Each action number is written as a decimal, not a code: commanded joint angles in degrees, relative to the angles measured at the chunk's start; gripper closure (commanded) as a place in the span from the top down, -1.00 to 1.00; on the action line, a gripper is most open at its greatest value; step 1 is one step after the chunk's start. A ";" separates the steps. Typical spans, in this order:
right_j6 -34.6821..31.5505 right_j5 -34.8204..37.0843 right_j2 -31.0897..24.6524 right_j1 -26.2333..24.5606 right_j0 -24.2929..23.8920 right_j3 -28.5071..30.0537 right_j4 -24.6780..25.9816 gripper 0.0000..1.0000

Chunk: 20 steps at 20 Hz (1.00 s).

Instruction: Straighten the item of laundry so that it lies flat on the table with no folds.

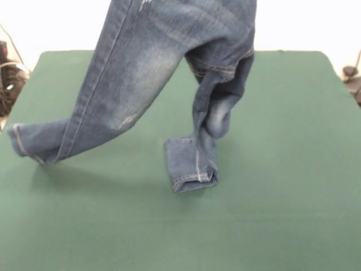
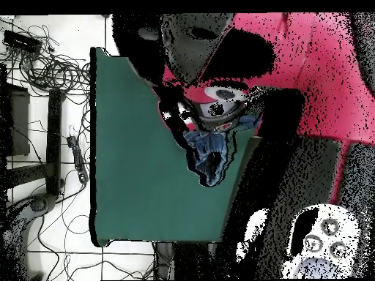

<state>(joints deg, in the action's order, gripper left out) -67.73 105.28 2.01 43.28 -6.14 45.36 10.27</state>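
The item of laundry [image 1: 141, 62], a pair of blue denim jeans, hangs down from above the top edge of the front view, its waist out of sight. One leg slants to the left, and its hem [image 1: 25, 141] hangs just above the green table [image 1: 282, 169]. The other leg drops twisted, its hem [image 1: 192, 166] crumpled on the table near the middle. In the overhead view a small blue patch of the jeans [image 2: 209, 157] shows under the red and black arm [image 2: 293, 58], over the table [image 2: 139, 161]. The arm covers the gripper there, and the front view does not reach it.
Cables and dark equipment lie on the floor beside the table [image 2: 44, 73]. More cables show at the left edge of the front view [image 1: 8, 73], and a dark object stands at its right edge [image 1: 352, 76].
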 commanded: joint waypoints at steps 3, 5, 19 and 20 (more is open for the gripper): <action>-4.15 9.37 -3.79 -2.03 2.10 -3.80 1.78 -1.00; -3.63 10.34 -3.82 -1.89 2.04 -4.30 1.84 -1.00; 0.19 18.29 -4.98 -3.82 1.81 -12.08 4.43 -1.00; 0.31 19.20 -5.33 -4.70 1.87 -13.60 4.72 -1.00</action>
<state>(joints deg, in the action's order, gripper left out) -67.73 116.15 1.99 42.92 -5.89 34.82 13.00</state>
